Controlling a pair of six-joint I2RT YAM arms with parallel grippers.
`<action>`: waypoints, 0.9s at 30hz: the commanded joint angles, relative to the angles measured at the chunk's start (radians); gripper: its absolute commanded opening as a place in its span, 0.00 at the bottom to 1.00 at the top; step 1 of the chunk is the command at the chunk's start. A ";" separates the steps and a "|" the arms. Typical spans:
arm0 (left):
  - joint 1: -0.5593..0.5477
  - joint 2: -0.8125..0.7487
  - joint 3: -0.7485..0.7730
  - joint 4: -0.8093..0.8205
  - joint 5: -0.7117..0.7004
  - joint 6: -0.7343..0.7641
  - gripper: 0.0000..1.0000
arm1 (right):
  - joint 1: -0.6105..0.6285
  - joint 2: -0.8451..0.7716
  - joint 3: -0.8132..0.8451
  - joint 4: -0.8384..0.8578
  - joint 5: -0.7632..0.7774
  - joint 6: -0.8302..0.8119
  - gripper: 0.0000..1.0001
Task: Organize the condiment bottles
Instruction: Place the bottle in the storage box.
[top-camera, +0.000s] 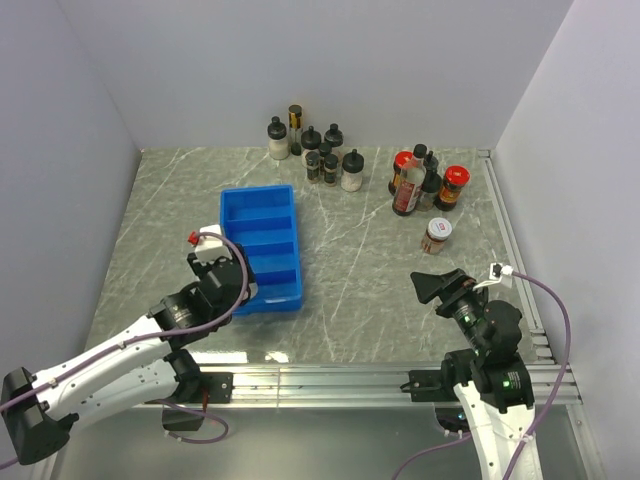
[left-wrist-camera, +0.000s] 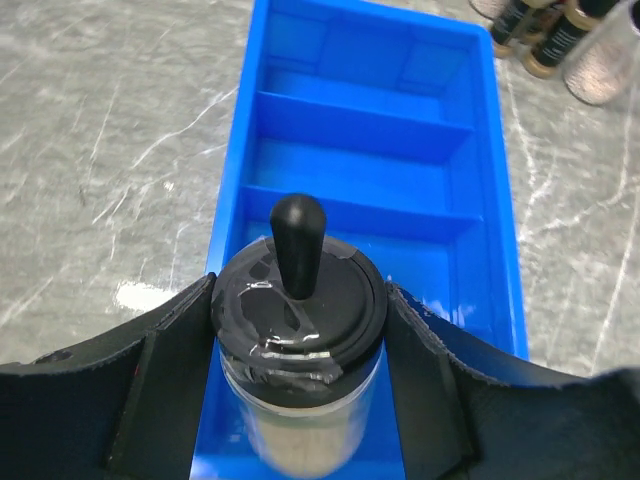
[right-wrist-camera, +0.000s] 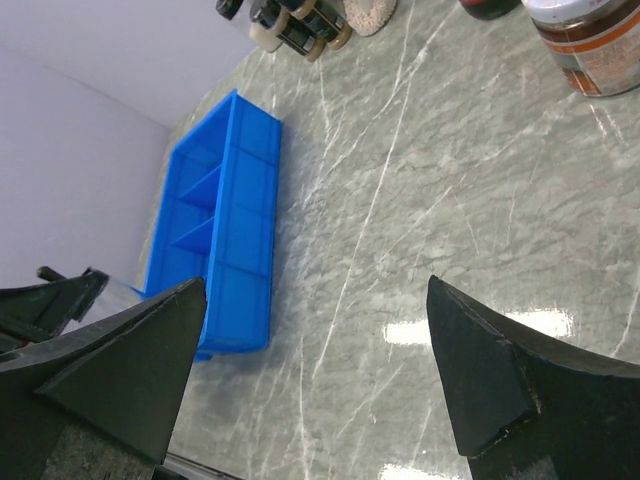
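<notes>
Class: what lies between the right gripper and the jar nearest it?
Nothing: only bare table separates the right gripper from that light-capped jar, as the top view shows.

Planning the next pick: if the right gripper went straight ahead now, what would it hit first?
Probably the small bottles at the back or the wall: the right gripper, jaws open, aims between the tray and the brown jar. Depth is unclear.

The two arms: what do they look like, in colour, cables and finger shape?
The left arm and right arm have white shells and black joints, each with a purple cable. The left gripper and right gripper are black, with broad wedge-shaped fingers.
</notes>
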 joint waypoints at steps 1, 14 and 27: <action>-0.003 -0.015 -0.061 -0.017 -0.054 -0.064 0.00 | 0.005 0.012 -0.007 0.062 -0.017 -0.015 0.97; -0.003 0.035 -0.036 0.083 -0.092 0.006 0.00 | 0.005 0.024 -0.027 0.092 -0.020 -0.015 0.97; -0.006 0.000 -0.067 0.035 -0.025 -0.097 0.43 | 0.005 0.046 -0.053 0.126 -0.025 -0.015 0.97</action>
